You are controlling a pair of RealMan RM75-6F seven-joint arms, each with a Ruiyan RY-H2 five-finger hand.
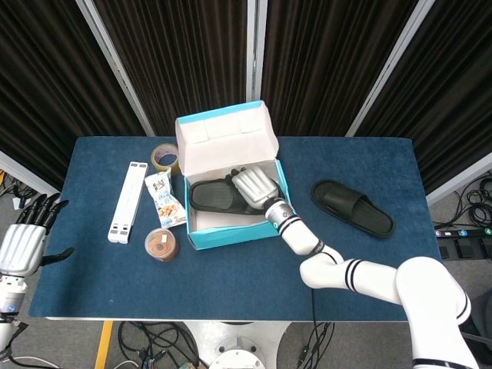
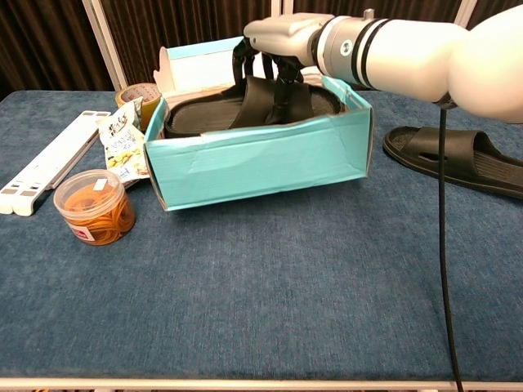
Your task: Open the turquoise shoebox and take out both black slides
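Note:
The turquoise shoebox [image 2: 257, 159] stands open at the table's middle, its lid [image 1: 224, 143] folded back; in the chest view it looks tilted, right side raised. My right hand [image 1: 254, 185] grips the strap of a black slide [image 2: 204, 113] and holds it up at the box's rim. The same slide [image 1: 211, 195] shows dark inside the box from above. A second black slide [image 1: 352, 207] lies on the blue table to the right of the box, also seen low at the right [image 2: 459, 159]. My left hand [image 1: 21, 240] hangs open off the table's left edge.
Left of the box lie a snack packet [image 1: 163, 200], a roll of tape [image 1: 164, 157], a white folded stand [image 1: 126, 201] and a clear tub of rubber bands [image 2: 92, 207]. The blue table [image 2: 270, 294] stretches wide in front of the box.

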